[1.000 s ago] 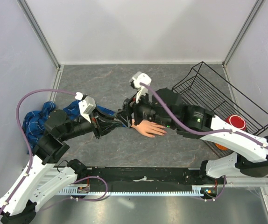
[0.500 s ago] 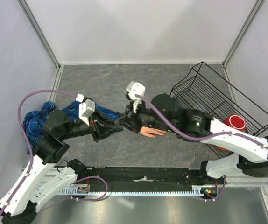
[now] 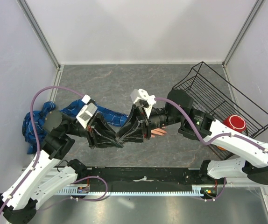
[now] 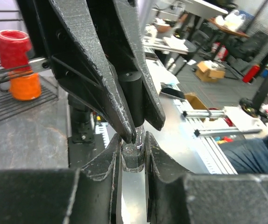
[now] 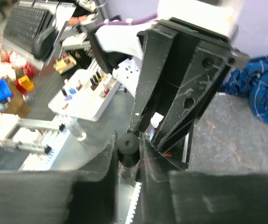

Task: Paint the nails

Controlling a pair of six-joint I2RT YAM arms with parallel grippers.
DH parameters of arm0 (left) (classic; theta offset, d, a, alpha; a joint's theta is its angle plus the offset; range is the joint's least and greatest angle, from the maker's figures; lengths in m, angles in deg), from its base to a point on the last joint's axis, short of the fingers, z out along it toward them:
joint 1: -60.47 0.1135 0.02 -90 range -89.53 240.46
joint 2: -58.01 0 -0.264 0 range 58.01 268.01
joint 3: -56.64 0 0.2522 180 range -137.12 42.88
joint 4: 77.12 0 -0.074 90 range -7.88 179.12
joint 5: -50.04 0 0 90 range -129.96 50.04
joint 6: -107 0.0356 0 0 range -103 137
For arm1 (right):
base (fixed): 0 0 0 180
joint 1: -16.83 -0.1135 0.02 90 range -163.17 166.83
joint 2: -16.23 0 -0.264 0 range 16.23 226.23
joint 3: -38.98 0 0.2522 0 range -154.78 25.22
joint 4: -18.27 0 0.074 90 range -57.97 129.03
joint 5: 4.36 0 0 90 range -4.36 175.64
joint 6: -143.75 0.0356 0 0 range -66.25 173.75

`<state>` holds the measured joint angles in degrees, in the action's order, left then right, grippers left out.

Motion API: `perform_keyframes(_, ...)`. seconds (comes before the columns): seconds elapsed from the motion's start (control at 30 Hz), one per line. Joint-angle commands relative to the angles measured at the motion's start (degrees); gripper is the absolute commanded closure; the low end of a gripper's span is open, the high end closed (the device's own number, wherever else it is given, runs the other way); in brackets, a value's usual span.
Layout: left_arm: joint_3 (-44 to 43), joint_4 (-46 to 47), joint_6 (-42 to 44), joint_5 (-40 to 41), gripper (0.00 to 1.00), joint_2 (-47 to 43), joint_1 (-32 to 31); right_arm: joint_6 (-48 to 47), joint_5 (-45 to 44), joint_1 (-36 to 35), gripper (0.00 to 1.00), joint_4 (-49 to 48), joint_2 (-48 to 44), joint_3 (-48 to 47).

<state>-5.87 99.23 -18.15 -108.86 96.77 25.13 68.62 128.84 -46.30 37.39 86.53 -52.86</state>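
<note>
My left gripper (image 3: pixel 118 143) is shut on a small clear bottle (image 4: pixel 133 157), which stands upright between its fingers in the left wrist view. My right gripper (image 3: pixel 123 135) comes in from the opposite side and is shut on the bottle's black cap (image 5: pixel 128 148), which also shows in the left wrist view (image 4: pixel 131 95). The two grippers meet tip to tip above the table's near part. The pale peach mannequin hand (image 3: pixel 158 132) lies behind them, mostly hidden by the right arm. Its blue plaid sleeve (image 3: pixel 109 115) runs off to the left. The nails are too small to make out.
A black wire basket (image 3: pixel 212 95) lies tilted at the right. A red cup (image 3: pixel 236 122) and an orange one (image 3: pixel 222 147) sit by its near end. The bunched blue sleeve cloth (image 3: pixel 33 125) lies at the left wall.
Both grippers have swung toward the table's near edge, away from the mannequin hand, and now meet at the bottle. The left gripper has turned.
</note>
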Motion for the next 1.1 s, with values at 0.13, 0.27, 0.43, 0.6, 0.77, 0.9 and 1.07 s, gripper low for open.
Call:
perform_keyframes(0.13,-7.58,-25.37,22.83,29.77,0.98,-2.9,-0.26,0.51,-29.7,1.61,0.18,13.15,-3.15,-2.68)
perform_keyframes(0.27,-6.71,-28.48,24.61,42.68,0.98,-3.43,-0.26,2.87,-37.29,1.52,0.1,16.25,-3.77,-5.67)
perform_keyframes(0.43,-5.74,-28.83,25.31,45.62,0.98,-4.05,-0.26,6.48,-48.46,-1.01,0.1,17.22,-2.81,-8.13)
perform_keyframes(0.6,-5.57,-28.83,24.96,45.17,0.98,-4.4,-0.26,6.4,-56.46,-4.1,0.21,18.71,0.97,-12.17)
perform_keyframes(0.77,-4.95,-28.83,24.52,44.65,0.98,-5.27,-0.26,5.43,-59.1,-6.74,0.33,19.51,5.8,-15.95)
perform_keyframes(0.9,-4.77,-28.74,24.26,43.59,0.98,-5.45,-0.26,4.38,-59.29,-7.44,0.39,19.86,8.18,-17.8)
perform_keyframes(1.07,-5.04,-28.65,24.17,41.31,0.98,-5.45,-0.26,3.94,-57.8,-7.62,0.6,19.77,9.41,-17.81)
